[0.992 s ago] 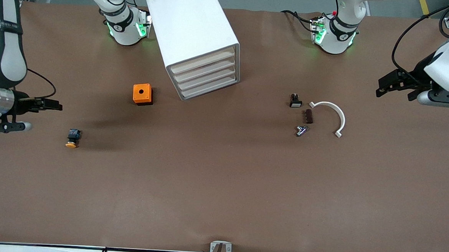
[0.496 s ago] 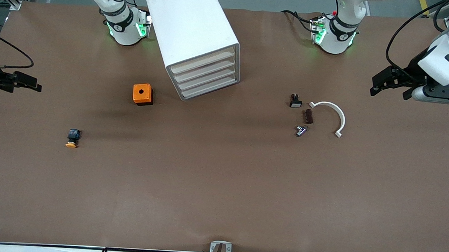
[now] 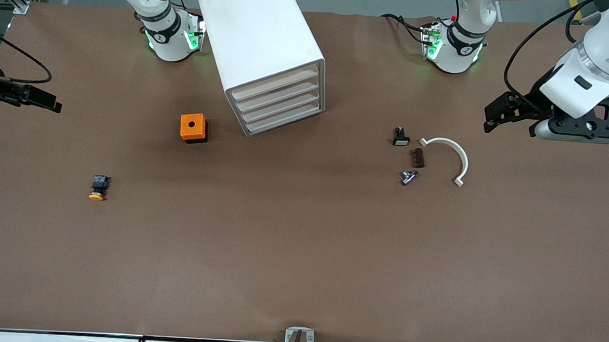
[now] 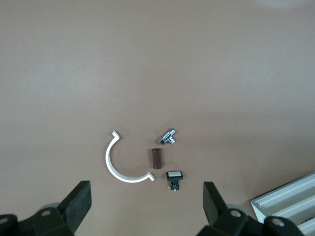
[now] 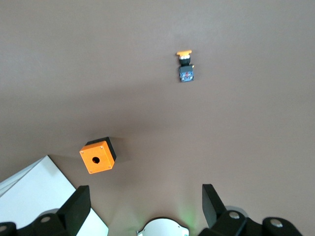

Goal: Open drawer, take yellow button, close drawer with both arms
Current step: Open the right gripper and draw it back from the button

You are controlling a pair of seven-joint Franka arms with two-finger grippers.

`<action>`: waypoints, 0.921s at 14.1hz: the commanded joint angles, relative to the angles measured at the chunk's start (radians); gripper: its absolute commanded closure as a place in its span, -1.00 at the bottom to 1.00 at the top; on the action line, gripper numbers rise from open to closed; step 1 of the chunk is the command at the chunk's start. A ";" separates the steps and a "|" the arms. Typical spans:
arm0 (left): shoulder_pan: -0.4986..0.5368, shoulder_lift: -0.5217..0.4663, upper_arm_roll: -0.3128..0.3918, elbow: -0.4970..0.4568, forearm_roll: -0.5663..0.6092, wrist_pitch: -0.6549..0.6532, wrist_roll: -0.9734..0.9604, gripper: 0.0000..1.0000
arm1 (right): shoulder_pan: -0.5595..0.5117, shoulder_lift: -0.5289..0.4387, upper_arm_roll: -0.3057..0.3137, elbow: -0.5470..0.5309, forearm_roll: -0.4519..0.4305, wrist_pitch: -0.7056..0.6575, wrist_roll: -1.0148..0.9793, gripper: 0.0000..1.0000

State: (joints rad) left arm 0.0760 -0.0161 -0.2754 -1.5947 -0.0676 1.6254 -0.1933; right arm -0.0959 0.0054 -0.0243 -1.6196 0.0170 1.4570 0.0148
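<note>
Drawer (image 3: pixel 275 85), topmost in the white cabinet (image 3: pixel 261 49), sits closed at twelve o'clock on the brown table (image 3: pixel 300 254). Button (image 3: pixel 97 188) lies at eight o'clock. Left gripper (image 3: pixel 495 116) and right gripper (image 3: pixel 45 100) hang wide open over opposite table ends.

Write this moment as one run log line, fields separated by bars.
drawer: shut | button: on table, untouched | left end effector: open, empty, above table | right end effector: open, empty, above table

High front camera faces both bases; wrist cameras look down from well above, sharing the cabinet (image 3: pixel 266 54) corner.
</note>
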 commanded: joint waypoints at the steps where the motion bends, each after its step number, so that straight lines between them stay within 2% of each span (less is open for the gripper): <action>1: 0.027 0.008 0.013 0.039 0.020 -0.006 0.063 -1.00 | 0.004 0.011 -0.002 0.093 -0.012 -0.026 0.019 -1.00; 2: 0.050 0.008 0.018 0.039 0.019 -0.007 0.105 -1.00 | 0.004 0.014 0.001 0.139 -0.014 -0.030 0.016 -1.00; 4: 0.097 0.004 0.016 0.038 0.019 -0.018 0.155 -1.00 | -0.004 0.018 0.000 0.162 -0.006 -0.084 0.013 -1.00; 10: 0.094 -0.004 -0.001 0.055 0.019 -0.111 0.150 -1.00 | -0.016 0.021 -0.009 0.210 -0.014 -0.104 0.024 -1.00; 13: 0.100 -0.001 0.004 0.055 0.016 -0.110 0.153 -1.00 | -0.018 0.021 -0.006 0.236 -0.014 -0.098 0.021 -1.00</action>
State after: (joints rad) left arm 0.1687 -0.0179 -0.2692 -1.5533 -0.0645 1.5348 -0.0436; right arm -0.1084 0.0093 -0.0386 -1.4305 0.0138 1.3728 0.0245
